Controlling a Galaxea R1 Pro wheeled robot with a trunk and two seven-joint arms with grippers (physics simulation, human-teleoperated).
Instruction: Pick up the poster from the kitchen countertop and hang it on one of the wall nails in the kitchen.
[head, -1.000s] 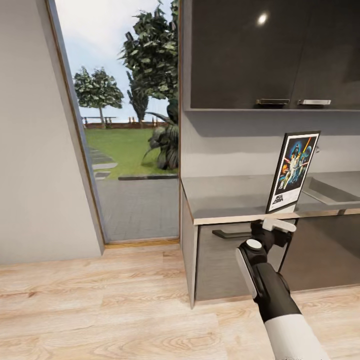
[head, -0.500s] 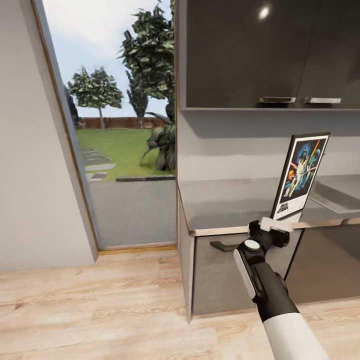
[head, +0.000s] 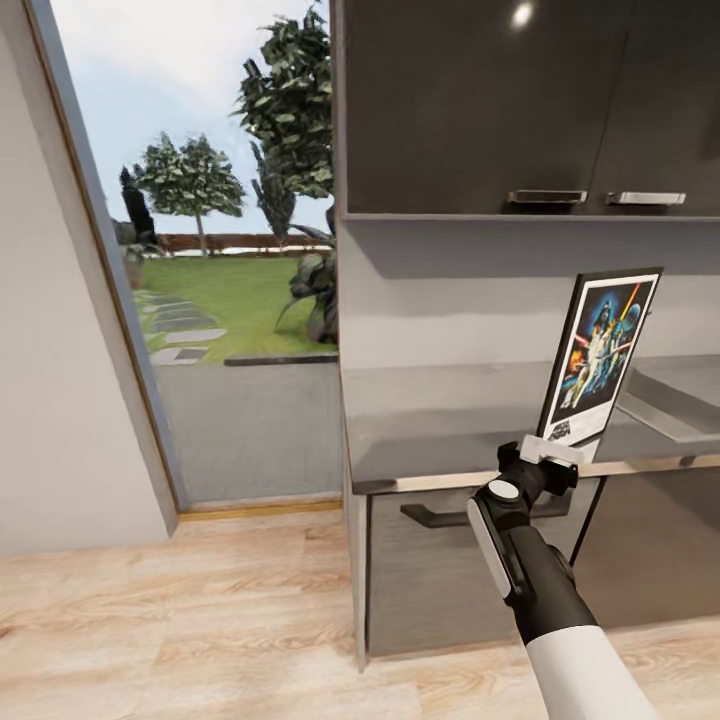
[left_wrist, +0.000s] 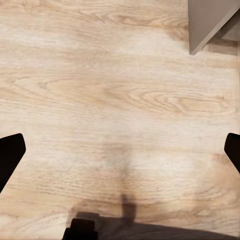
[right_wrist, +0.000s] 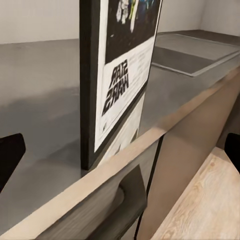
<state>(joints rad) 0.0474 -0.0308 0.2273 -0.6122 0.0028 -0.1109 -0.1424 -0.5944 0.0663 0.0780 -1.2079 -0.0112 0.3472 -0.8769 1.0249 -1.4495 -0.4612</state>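
Observation:
The poster (head: 598, 355) stands upright near the front edge of the grey kitchen countertop (head: 440, 410), its dark blue artwork facing me. My right gripper (head: 548, 452) is at the counter's front edge, just below the poster's lower corner. In the right wrist view the poster (right_wrist: 117, 75) looms close with its black frame edge toward the camera. The right gripper (right_wrist: 120, 155) is open, and its dark fingertips (right_wrist: 10, 160) are spread wide with nothing between them. My left gripper (left_wrist: 120, 155) hangs open over the wooden floor (left_wrist: 115, 100). The wall nail is out of view.
Dark upper cabinets (head: 480, 100) hang over the counter. An inset sink (head: 675, 400) lies to the poster's right. A drawer handle (head: 440, 515) sits under the counter edge. At the left a glass doorway (head: 230, 280) looks onto a garden, beside an off-white wall (head: 50, 400).
The whole view has shifted, so the camera moved; counter and poster look nearer. My right gripper now overlaps the counter's front edge, closer under the poster.

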